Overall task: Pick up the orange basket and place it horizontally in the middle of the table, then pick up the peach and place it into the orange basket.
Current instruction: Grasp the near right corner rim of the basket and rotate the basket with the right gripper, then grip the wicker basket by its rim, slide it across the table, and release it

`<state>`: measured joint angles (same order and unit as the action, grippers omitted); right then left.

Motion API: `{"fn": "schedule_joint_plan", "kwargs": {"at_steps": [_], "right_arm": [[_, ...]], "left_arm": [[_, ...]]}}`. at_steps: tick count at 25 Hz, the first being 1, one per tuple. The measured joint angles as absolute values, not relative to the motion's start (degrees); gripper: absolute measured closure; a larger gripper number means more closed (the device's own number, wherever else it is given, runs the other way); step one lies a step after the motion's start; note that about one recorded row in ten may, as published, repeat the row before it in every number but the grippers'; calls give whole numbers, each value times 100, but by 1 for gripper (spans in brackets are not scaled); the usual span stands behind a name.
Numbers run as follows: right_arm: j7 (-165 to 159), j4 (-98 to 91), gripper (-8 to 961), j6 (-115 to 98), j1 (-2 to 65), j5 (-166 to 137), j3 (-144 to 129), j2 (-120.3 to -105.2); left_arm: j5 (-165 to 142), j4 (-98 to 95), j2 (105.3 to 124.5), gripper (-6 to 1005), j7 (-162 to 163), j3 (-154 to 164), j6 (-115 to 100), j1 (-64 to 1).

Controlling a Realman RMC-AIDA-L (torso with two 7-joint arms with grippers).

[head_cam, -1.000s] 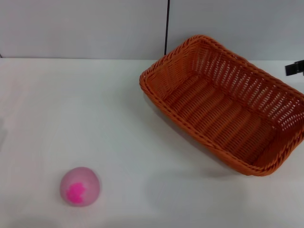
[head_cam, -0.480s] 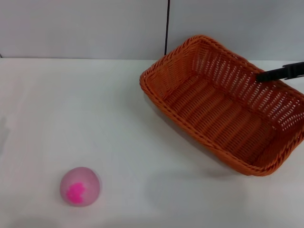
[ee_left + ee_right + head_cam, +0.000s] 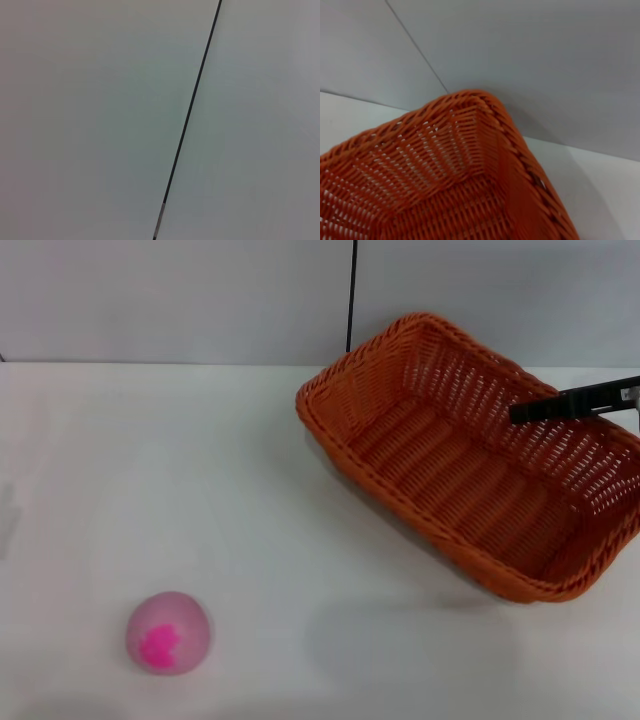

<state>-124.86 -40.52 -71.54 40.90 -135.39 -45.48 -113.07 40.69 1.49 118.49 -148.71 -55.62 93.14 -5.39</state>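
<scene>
Orange basket (image 3: 470, 455) sits at the far right of the table (image 3: 250, 490), set diagonally, one corner toward the back wall, its right end running to the edge of the head view. Near long side looks slightly raised off the tabletop with shadow beneath; judged tilted, not certain. Interior holds nothing. Right gripper (image 3: 575, 403) reaches in from the right edge as a dark bar over the basket's far long wall, tip at or just inside the rim; contact with the wicker cannot be confirmed, and whether its fingers are apart or closed cannot be told. Right wrist view shows only a basket corner and braided rim close up, no fingers. Peach (image 3: 168, 632) rests on the table at front left, magenta blotch facing the camera, well apart from the basket, untouched. Left gripper is not visible in any view; left wrist view shows only blank wall with a dark seam. Progress, as judged: first step just beginning. Basket not yet in the middle nor horizontal. Remaining: secure and move the basket, square it, then fetch the peach and drop it in.
</scene>
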Motion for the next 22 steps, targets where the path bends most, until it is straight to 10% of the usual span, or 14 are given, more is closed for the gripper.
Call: {"fn": "schedule_joint_plan", "kwargs": {"at_steps": [5,22], "right_arm": [[-12466,-4044,298,-7093,4066,-13552,-4554,-11335],[-11099,-5677,814,-8565,3655,-13528,-4652,-11635]], "left_arm": [[4093,149,11835,173,-14870,-5591,9292,-545],[4114,100,11821,172,-14871,-5616,9328,-520]]}}
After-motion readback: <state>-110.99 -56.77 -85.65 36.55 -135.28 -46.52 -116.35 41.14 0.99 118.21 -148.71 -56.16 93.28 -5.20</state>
